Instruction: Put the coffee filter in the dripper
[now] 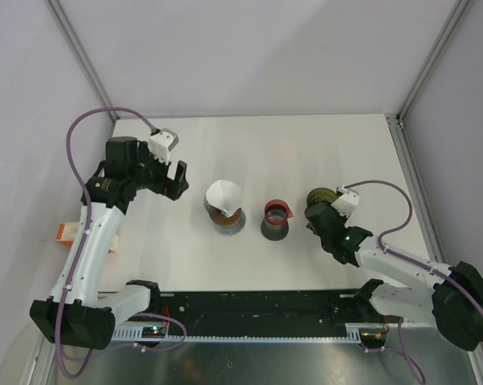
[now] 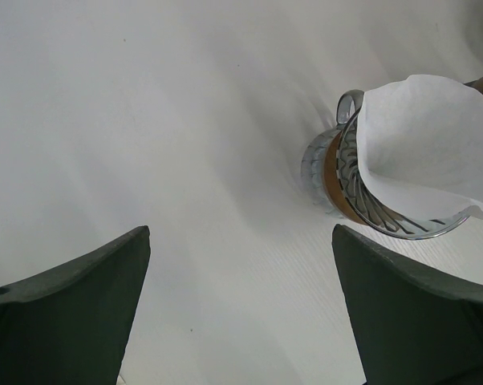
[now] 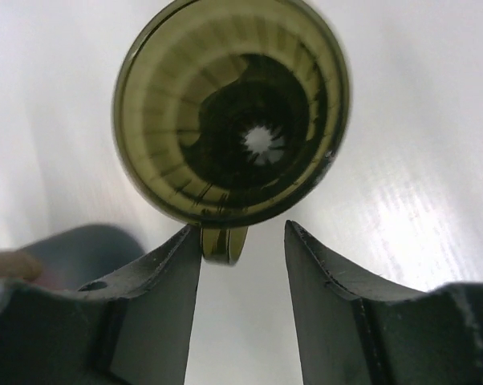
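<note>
Left wrist — coffee filter (image 2: 426,144) in dripper (image 2: 350,180) | ahead-right of left gripper (image 2: 240,233)

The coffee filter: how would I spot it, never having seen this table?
Look at the white table, where three drippers stand in a row across the middle. The coffee filter is the white paper cone sitting in the leftmost dripper; the red dripper and olive dripper hold no paper.
</note>
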`<action>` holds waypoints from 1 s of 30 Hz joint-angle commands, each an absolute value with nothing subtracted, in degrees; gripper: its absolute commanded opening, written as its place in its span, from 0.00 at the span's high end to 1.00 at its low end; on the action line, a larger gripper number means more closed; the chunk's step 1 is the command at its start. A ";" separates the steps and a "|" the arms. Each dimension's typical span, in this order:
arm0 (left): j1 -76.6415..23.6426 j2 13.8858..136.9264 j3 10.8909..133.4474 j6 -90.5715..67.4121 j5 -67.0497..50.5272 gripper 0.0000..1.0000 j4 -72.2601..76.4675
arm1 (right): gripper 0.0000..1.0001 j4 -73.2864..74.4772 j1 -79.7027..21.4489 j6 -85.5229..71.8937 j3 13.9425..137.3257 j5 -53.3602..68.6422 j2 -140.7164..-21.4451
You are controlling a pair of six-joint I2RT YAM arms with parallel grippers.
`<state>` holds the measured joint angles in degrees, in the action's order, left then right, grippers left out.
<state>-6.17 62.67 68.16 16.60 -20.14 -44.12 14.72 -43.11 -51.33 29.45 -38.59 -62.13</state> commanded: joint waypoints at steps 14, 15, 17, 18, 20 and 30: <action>-5.63 61.65 68.75 17.91 -21.88 0.00 -43.28 | 0.58 -2.07 -22.74 -31.29 23.21 -16.52 -57.46; -5.63 61.68 68.87 17.92 -21.88 0.00 -43.26 | 0.59 -3.01 -21.92 -30.23 23.25 -14.85 -57.91; -5.63 61.65 69.01 17.93 -21.77 0.00 -43.29 | 0.59 -3.94 -20.97 -28.83 23.28 -13.05 -58.60; -5.63 61.63 69.05 17.93 -21.79 0.00 -43.35 | 0.59 -4.12 -20.72 -28.34 23.29 -12.72 -58.96; -5.63 61.62 69.05 17.97 -21.75 0.00 -43.40 | 0.61 -4.48 -20.34 -27.41 23.29 -12.10 -59.70; -5.64 61.68 69.05 18.15 -21.23 0.01 -43.54 | 1.00 -3.27 -18.99 -23.29 24.24 -12.99 -59.40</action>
<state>-6.17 62.67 68.16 17.04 -20.23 -44.16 -2.74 -19.35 -26.20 23.27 -12.53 -60.53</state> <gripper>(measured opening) 0.995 0.071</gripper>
